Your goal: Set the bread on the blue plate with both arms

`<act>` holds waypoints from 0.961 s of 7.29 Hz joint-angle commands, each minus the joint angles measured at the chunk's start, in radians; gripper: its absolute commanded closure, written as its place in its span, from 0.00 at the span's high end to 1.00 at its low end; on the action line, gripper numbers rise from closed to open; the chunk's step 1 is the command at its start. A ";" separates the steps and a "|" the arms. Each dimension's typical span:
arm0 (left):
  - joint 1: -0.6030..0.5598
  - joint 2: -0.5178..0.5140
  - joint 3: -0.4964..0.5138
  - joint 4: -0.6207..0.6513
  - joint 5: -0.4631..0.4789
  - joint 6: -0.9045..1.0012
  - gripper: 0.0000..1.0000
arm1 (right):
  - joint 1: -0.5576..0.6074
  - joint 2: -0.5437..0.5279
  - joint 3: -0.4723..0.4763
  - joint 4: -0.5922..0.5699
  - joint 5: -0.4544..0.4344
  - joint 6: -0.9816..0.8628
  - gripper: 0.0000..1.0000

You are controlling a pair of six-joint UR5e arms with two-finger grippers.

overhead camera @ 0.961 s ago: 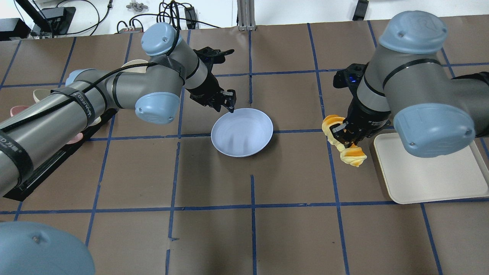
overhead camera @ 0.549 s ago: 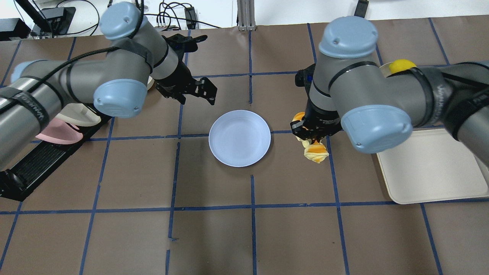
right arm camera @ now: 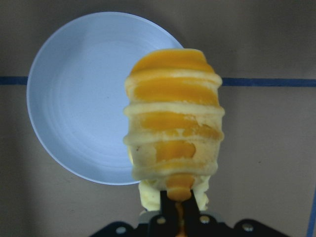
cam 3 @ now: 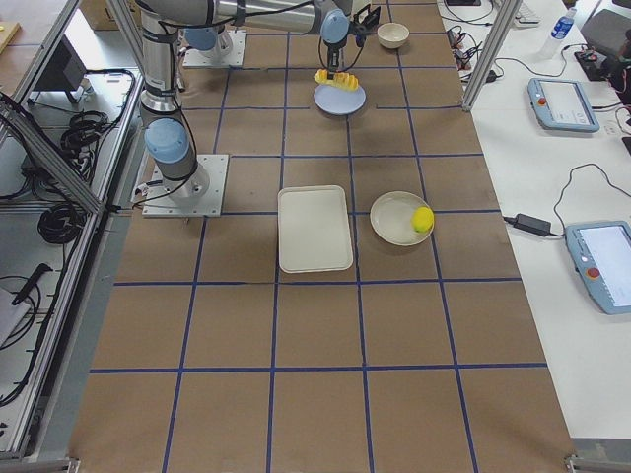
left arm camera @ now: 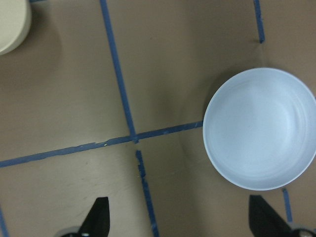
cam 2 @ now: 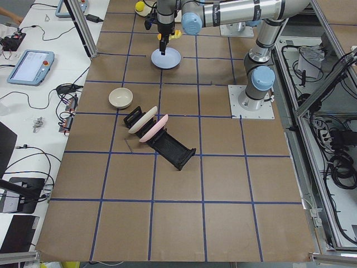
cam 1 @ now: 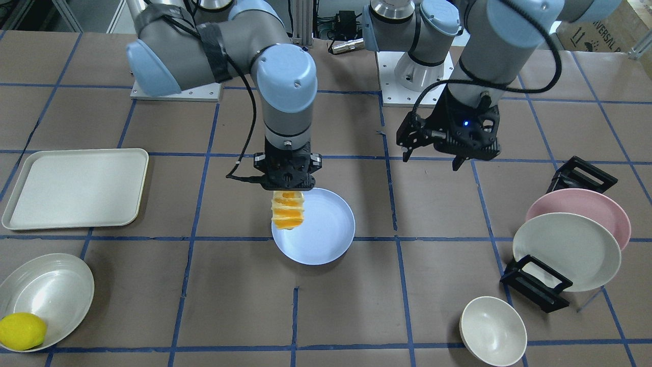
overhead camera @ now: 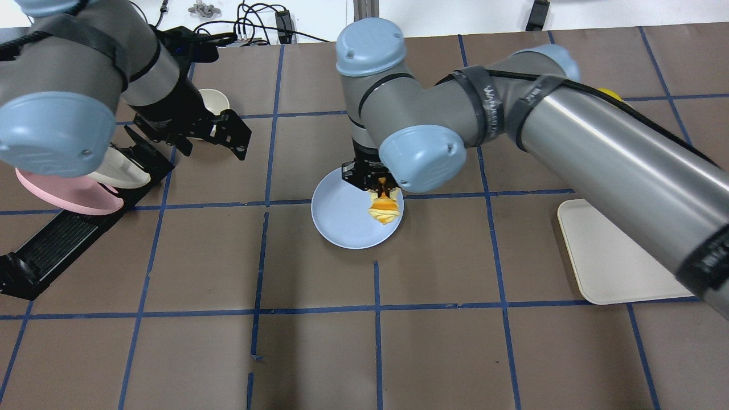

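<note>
Over the blue plate (overhead camera: 342, 225), at its rim on the robot's right: bread (overhead camera: 383, 208), one item, held up, not yet set down.

- Right gripper (cam 1: 287, 190): jaws clamped on one end of the loaf. The loaf hangs below them, part over the plate, part past its edge.
- Left gripper (cam 1: 430, 159): jaws apart, empty, well apart from the plate.
- Progress, judged: pick-up done, carry nearly done. Left to do: centring over the plate, lowering, release. The loaf's low end is still clear of the plate.
- Bread, appearance: oblong, orange and cream bands, ridged like slices, soft-looking, cream end squeezed at the pinch.
</note>
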 commanded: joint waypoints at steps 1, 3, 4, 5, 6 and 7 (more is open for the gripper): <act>0.011 0.057 0.072 -0.119 0.009 -0.026 1.00 | 0.039 0.100 -0.070 -0.030 -0.004 0.020 0.15; 0.011 0.026 0.138 -0.162 0.047 -0.080 1.00 | 0.033 0.101 -0.046 -0.108 -0.111 -0.110 1.00; 0.011 0.008 0.153 -0.179 0.064 -0.079 1.00 | 0.034 0.101 -0.032 -0.108 -0.119 -0.109 1.00; 0.011 -0.009 0.157 -0.181 0.064 -0.080 1.00 | 0.034 0.097 -0.006 -0.121 -0.121 -0.112 1.00; 0.009 -0.023 0.160 -0.181 0.064 -0.080 1.00 | 0.017 0.088 0.011 -0.122 -0.124 -0.148 1.00; 0.009 -0.026 0.160 -0.181 0.064 -0.079 1.00 | -0.028 0.051 0.014 -0.119 -0.127 -0.226 1.00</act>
